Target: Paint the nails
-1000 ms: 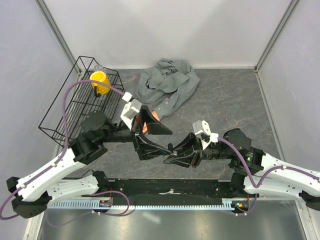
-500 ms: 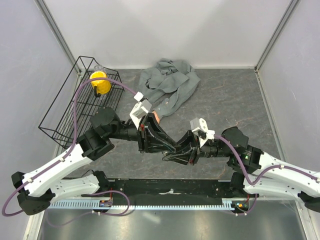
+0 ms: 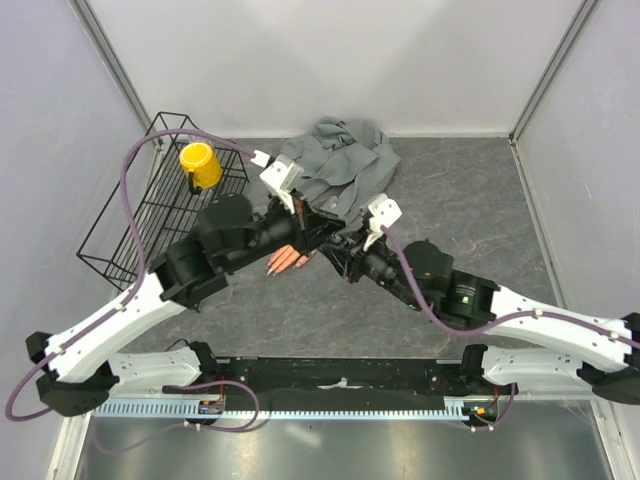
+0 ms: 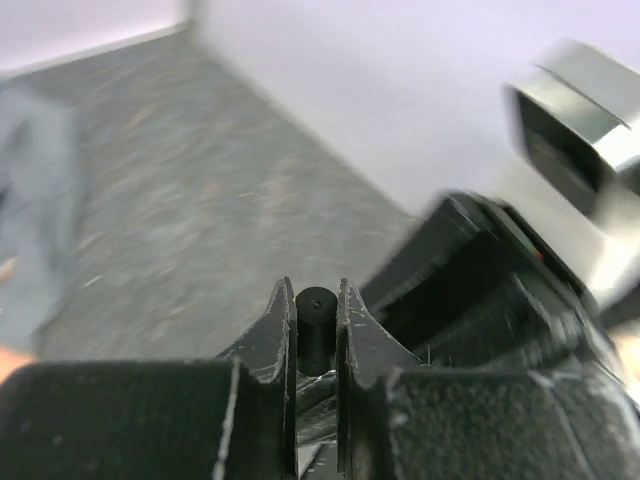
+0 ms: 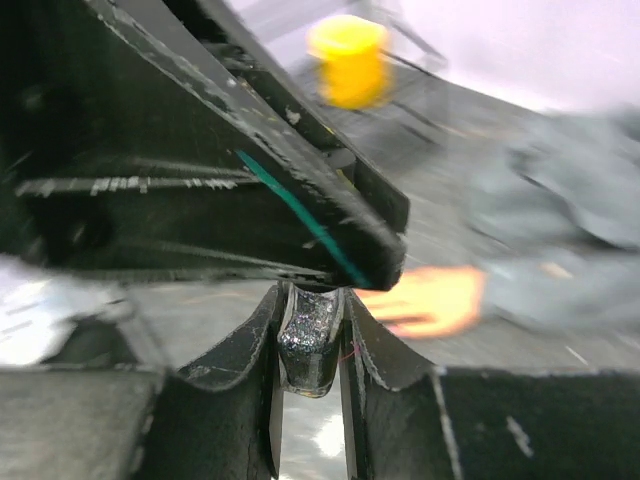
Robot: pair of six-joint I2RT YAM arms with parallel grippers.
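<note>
Grey mottled bench [image 3: 470,200], enclosed by white walls [image 3: 330,70] on three sides. At left edge, wire basket [image 3: 130,230] holding yellow cup [image 3: 199,165]; bare bench at right. Mid-bench, mannequin hand [image 3: 285,262] laid flat, nails [image 3: 272,269] unresolved. Gripped: black cap [image 4: 316,318] in narrowed left end effector [image 4: 315,300], glittery bottle [image 5: 308,335] in right end effector [image 5: 310,300].

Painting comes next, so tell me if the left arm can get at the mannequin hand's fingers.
Probably yes: the mannequin fingers lie uncovered on the table well below the left claw, which is shut on a small black peg. The right claw, holding a glittery bottle, crowds close.
</note>
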